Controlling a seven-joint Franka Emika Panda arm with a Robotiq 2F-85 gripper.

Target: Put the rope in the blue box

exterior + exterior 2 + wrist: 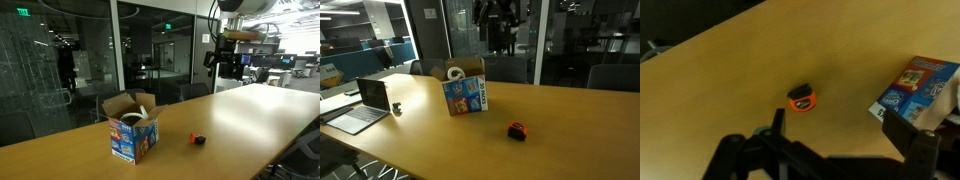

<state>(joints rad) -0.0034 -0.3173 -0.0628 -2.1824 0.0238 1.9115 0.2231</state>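
Note:
The blue box [133, 138] stands open on the wooden table, and it shows in both exterior views [467, 97]. In the wrist view its printed side [920, 82] is at the right edge. A white looped thing, apparently the rope [144, 112], lies inside the box's open top; it also shows in an exterior view [453, 73]. My gripper [225, 58] hangs high above the table, well away from the box, and is seen against the dark glass [498, 28]. In the wrist view its fingers [840, 125] are wide apart with nothing between them.
A small red-and-black object [197, 140] lies on the table beside the box [517, 131] [800, 97]. An open laptop [365, 105] sits at one table end. Chairs [195, 90] stand along the far edge before glass walls.

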